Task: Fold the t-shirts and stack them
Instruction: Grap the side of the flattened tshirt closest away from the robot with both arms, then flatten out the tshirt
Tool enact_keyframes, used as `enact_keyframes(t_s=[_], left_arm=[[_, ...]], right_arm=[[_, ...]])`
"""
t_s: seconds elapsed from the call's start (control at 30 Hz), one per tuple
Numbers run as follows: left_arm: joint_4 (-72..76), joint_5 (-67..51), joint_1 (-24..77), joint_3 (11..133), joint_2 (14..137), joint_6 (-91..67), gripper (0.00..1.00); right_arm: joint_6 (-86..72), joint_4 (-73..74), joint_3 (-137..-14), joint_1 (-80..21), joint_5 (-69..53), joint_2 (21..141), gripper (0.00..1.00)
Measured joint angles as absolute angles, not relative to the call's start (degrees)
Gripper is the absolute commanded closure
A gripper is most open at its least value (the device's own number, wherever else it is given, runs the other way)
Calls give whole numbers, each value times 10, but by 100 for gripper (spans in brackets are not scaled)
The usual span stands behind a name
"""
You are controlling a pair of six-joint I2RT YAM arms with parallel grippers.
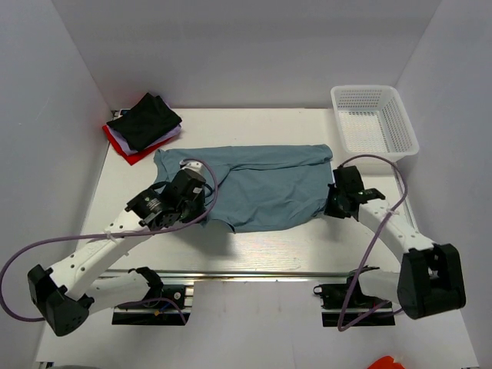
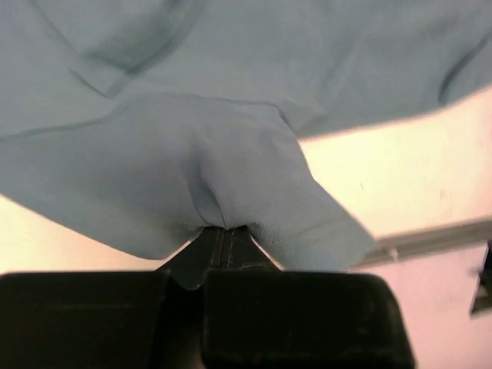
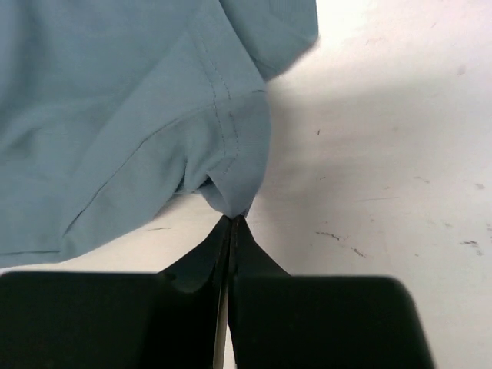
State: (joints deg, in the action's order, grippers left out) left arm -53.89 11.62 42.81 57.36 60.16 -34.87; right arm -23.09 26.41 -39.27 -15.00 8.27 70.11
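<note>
The dusty blue-teal t-shirt (image 1: 261,184) lies spread across the middle of the table. My left gripper (image 1: 191,201) is shut on its near left edge; the cloth (image 2: 231,177) bunches into the closed jaws (image 2: 224,231). My right gripper (image 1: 336,198) is shut on the shirt's near right corner, where the hemmed cloth (image 3: 231,169) is pinched at the tips (image 3: 233,219). A folded pile sits at the back left: a black t-shirt (image 1: 144,121) on top, lavender and red ones (image 1: 131,151) below it.
A white plastic mesh basket (image 1: 373,119) stands at the back right. White walls close in the table on three sides. A metal rail (image 1: 246,275) runs along the near edge between the arm bases.
</note>
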Motion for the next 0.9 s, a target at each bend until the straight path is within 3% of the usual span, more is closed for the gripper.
enact_keyframes(t_s=[0.27, 0.5, 0.9], left_arm=[[-551, 283, 428, 633, 530, -364, 100], [-558, 394, 428, 673, 459, -386, 100], [-584, 427, 428, 676, 435, -406, 100]], right_arm=[[-223, 293, -473, -150, 117, 575, 100], [-225, 343, -517, -150, 189, 566, 100], [-223, 395, -565, -150, 237, 550, 100]])
